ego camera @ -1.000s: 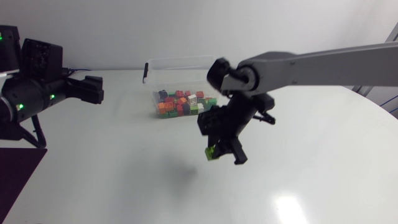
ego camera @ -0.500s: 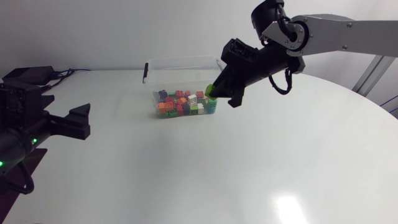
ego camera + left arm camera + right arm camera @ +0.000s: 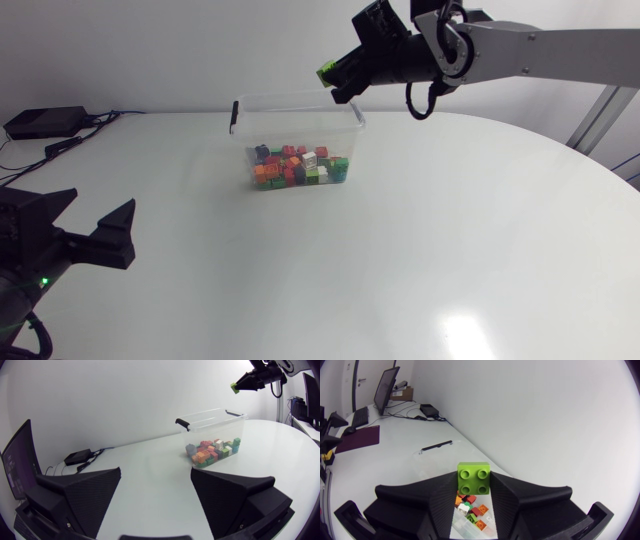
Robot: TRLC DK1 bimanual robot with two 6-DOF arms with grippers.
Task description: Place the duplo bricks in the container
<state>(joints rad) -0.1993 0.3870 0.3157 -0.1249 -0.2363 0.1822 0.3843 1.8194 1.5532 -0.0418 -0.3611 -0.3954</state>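
Clamping the green brick (image 3: 474, 478) on its two flat side walls, your right gripper (image 3: 474, 491) has both wedge fingers pressed against it, studs facing the wrist camera. In the head view that gripper (image 3: 335, 80) hangs in the air with the brick (image 3: 326, 73) at its tip, just over the far rim of the clear container (image 3: 295, 98). Between the fingers, the right wrist view looks down onto the heap of bricks (image 3: 472, 510) already lying in the container, so the piece appears to be roughly above the opening.

Treat the brick as light, rigid, hollow plastic: it should not crush or bend, but its sides look smooth and could slide in the grip. The side walls are the right place to hold it, not the studded top. Being so light, it will likely bounce off the pile (image 3: 297, 166) on landing, so a low release well inside the walls looks safer than one near the rim.

Your left gripper (image 3: 156, 472) sits well apart from the container, raised over the table (image 3: 420, 250), its fingers spread wide with nothing between them.
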